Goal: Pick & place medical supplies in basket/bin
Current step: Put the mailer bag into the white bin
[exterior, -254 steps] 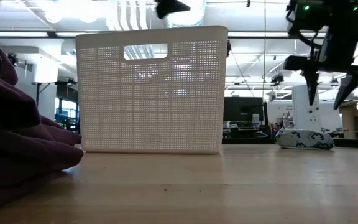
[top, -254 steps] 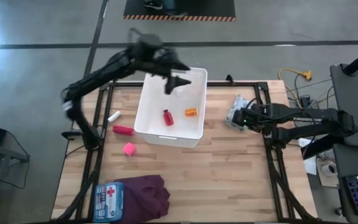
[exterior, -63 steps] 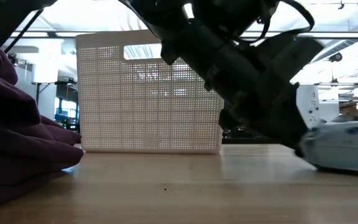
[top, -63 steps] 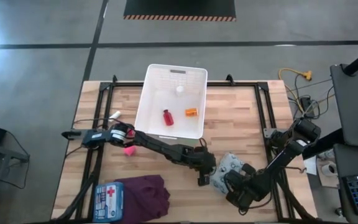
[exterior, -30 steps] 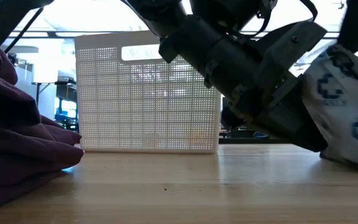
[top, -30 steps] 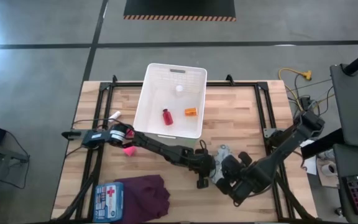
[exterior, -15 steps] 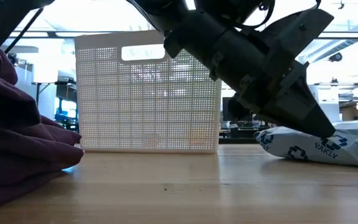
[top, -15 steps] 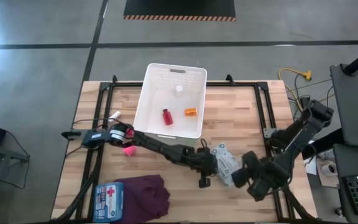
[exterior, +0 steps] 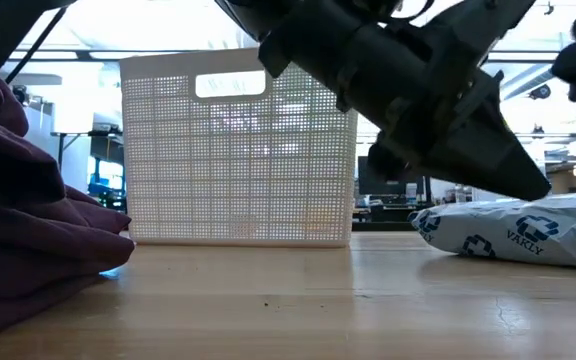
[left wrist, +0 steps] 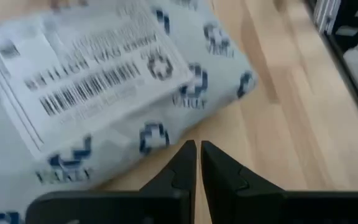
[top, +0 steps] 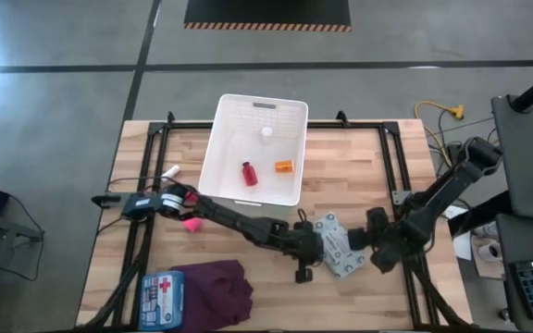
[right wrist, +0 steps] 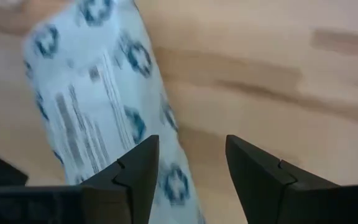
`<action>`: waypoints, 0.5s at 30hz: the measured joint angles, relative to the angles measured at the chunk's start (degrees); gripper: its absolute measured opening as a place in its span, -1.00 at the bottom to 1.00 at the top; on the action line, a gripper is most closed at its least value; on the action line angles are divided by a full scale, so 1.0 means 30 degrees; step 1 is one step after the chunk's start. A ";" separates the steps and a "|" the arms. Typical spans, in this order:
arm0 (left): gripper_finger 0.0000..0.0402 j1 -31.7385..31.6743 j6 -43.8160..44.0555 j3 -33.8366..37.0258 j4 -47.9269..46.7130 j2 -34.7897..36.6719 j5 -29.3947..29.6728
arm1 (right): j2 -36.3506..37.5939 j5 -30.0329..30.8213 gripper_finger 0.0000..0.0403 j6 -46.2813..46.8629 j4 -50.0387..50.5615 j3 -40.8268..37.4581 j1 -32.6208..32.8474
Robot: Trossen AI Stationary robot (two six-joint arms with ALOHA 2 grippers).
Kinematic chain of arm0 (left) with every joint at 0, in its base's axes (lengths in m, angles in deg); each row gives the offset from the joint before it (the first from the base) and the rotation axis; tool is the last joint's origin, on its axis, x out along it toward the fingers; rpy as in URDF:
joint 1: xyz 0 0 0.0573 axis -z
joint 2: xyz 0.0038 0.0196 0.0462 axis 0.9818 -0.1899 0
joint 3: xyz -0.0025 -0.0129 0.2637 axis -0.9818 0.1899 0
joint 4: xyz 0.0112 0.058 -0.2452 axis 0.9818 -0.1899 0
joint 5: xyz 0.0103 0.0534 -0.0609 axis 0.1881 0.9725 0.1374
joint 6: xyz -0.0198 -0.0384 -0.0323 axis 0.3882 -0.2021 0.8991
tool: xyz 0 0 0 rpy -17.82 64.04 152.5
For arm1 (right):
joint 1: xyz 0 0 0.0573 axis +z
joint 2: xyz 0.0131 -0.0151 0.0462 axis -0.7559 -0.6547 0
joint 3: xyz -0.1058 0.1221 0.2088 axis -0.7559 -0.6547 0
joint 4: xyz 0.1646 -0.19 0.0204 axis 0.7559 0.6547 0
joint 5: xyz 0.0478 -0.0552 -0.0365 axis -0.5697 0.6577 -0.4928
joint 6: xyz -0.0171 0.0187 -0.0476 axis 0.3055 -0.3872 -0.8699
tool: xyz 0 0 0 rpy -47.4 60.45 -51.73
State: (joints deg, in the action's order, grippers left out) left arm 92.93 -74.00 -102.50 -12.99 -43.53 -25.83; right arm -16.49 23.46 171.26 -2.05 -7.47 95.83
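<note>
resting flat, crinkly patterned pouch [top: 338, 246]

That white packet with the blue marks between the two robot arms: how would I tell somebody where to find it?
Start at the white basket on the wooden table. Nearer the table's front edge, right of the basket, the white-blue patterned pouch lies flat between the left gripper and right gripper. Only it bears blue crosses and a barcode label.

A dark arm [exterior: 408, 80] reaches down right of the white basket [exterior: 238, 150]; the patterned pouch [exterior: 513, 240] lies farther right.

White-blue patterned pouch [top: 339, 246] released — right hand [top: 376, 250] open, drawn back.
</note>
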 joint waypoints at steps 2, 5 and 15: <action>-0.97 -0.0128 0.0000 0.0000 0.0085 0.0057 0.0370 | 0.0786 0.0520 -0.10 -0.0341 -0.1662 -0.0952 0.0006; -0.97 -0.0426 0.0000 0.0000 0.0172 0.0011 0.0444 | 0.1788 0.0881 -0.07 -0.0739 -0.3990 -0.2580 0.0053; -0.97 -0.1008 0.0030 0.0978 0.0303 -0.0037 -0.0037 | 0.3623 0.3263 0.03 -0.2192 -1.0692 -0.6642 -0.0024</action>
State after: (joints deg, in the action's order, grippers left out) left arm 89.91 -73.91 -99.57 -12.08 -43.64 -25.94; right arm -5.62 33.25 164.68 -34.12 -27.39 95.76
